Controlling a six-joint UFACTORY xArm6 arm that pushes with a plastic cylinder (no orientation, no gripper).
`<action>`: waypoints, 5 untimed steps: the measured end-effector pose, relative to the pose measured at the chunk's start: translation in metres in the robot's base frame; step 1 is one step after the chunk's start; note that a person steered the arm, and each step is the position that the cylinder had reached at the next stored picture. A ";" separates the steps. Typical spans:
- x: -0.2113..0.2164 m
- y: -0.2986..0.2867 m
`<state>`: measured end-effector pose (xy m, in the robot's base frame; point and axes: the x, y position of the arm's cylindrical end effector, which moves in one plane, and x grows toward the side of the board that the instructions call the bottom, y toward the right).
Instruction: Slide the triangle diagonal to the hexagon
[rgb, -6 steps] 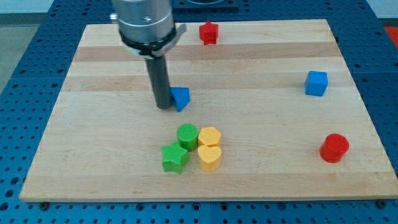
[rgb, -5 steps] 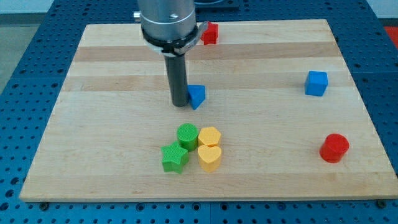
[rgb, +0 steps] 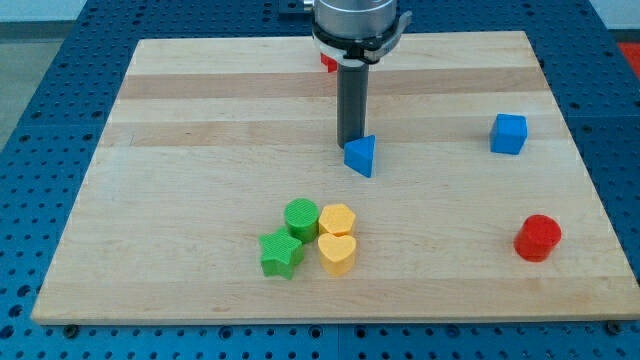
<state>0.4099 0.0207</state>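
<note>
A blue triangle (rgb: 361, 156) lies near the middle of the wooden board (rgb: 180, 130). My tip (rgb: 349, 146) stands just above it and a little to its left in the view, touching or almost touching its upper edge. A yellow hexagon (rgb: 337, 218) sits below, in a tight cluster with a green cylinder (rgb: 301, 217), a green star (rgb: 281, 254) and a yellow heart (rgb: 337, 253). The triangle is above the hexagon and slightly to its right, with a gap between them.
A blue cube (rgb: 508, 133) sits at the view's right. A red cylinder (rgb: 538, 238) sits at the lower right. A red block (rgb: 327, 64) at the top is mostly hidden behind the arm.
My tip has moved toward the view's right, and the blue triangle has slid right with it. The tip has shifted from the triangle's left side to its upper left.
</note>
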 end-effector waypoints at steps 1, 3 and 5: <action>0.010 -0.003; 0.041 -0.001; 0.066 0.007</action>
